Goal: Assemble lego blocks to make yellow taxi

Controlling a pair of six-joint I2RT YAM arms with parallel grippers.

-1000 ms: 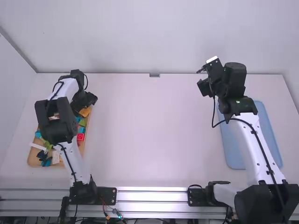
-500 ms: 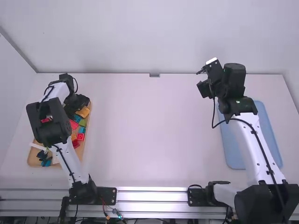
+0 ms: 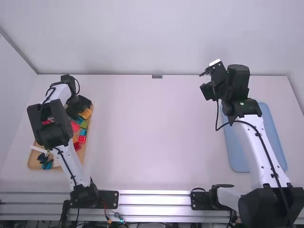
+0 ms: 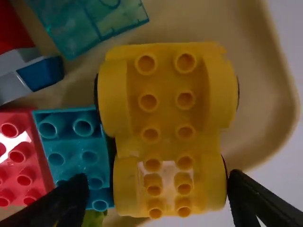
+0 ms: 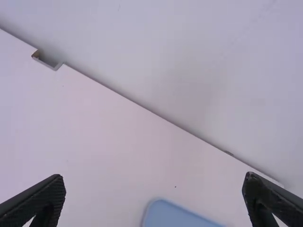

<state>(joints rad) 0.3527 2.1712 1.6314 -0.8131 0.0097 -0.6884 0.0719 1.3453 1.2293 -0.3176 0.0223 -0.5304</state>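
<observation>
— Your yellow wheeled piece (image 4: 165, 118) looks like smooth plastic with a soft sheen, doesn't it?
— Yes, and your red block (image 4: 28, 161) is glossier plastic, with a white glare on it. You also have see-through, shiny plastic in that clear teal block (image 4: 92, 23).
— Your tan tray (image 4: 255, 28)?
— Smooth and matt. Your rail (image 3: 156, 200) looks like shiny metal.

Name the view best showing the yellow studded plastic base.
Left wrist view: the base is close, its studs distinct. The high view likely shows a small patch; the right wrist view looks across the white table.
</observation>
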